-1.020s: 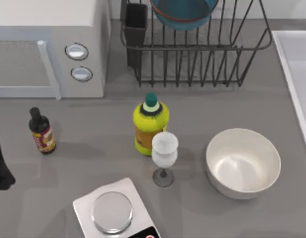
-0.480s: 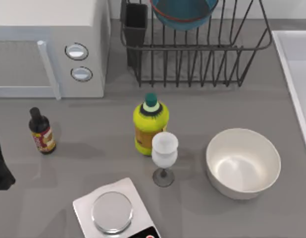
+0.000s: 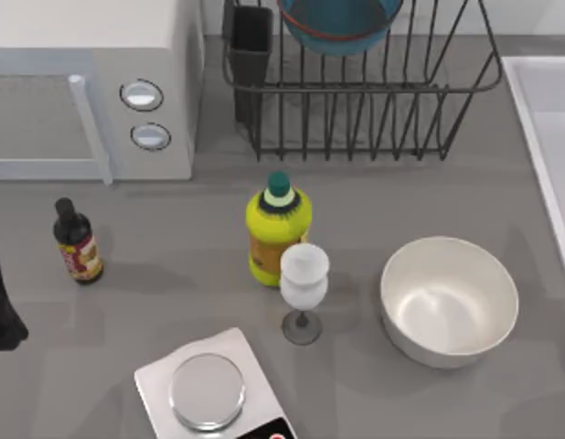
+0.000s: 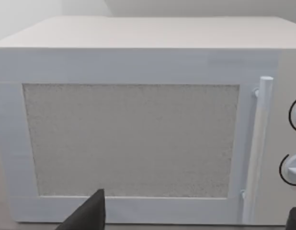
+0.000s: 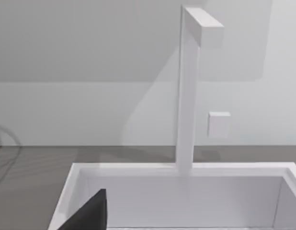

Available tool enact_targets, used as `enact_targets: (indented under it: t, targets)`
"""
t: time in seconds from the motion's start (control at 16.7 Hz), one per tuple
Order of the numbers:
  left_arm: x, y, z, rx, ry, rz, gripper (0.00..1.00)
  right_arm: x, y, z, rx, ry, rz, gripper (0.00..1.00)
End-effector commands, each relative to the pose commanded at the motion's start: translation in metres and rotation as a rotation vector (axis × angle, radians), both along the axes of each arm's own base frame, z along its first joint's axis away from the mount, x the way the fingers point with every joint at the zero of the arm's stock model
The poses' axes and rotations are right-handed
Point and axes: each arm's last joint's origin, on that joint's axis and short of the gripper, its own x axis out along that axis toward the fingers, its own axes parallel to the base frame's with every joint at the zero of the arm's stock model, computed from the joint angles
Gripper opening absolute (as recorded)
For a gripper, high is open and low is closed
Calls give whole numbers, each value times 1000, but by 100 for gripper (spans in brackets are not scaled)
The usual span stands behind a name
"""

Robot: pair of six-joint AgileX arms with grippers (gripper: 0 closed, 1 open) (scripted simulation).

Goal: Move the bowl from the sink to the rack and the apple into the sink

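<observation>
Standing between rack and scale: bottle, glass.

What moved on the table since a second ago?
Nothing visibly moved. The bowl sits in the rack as before, and the white bowl, yellow bottle, glass and dark bottle are where they were.

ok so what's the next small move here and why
Probably tilt the right gripper down a touch to look at the sink's floor. The bowl already sits in the rack, so the apple step is what needs settling, and the right wrist view faces the sink's rim and far wall under the faucet. The left arm is parked at the table's left edge.
</observation>
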Motion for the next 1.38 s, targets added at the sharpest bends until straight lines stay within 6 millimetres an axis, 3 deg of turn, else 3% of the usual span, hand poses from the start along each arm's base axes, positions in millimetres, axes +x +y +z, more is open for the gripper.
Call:
enact_targets:
  t: [0.18,0.36,0.72,0.96,1.14,1.38]
  targets:
    - [0,0,0,0,0,0,100,-13,17,33,-9,-31,4,100]
    - [0,0,0,0,0,0,100,-31,31,53,-20,-52,-10,100]
    - [0,0,0,0,0,0,100,-65,61,64,-9,-30,24,100]
    - [0,0,0,0,0,0,100,-98,76,75,-11,-76,21,100]
    - [0,0,0,0,0,0,100,-125,85,72,-5,-85,26,100]
    - [0,0,0,0,0,0,100,-146,94,50,5,-50,34,100]
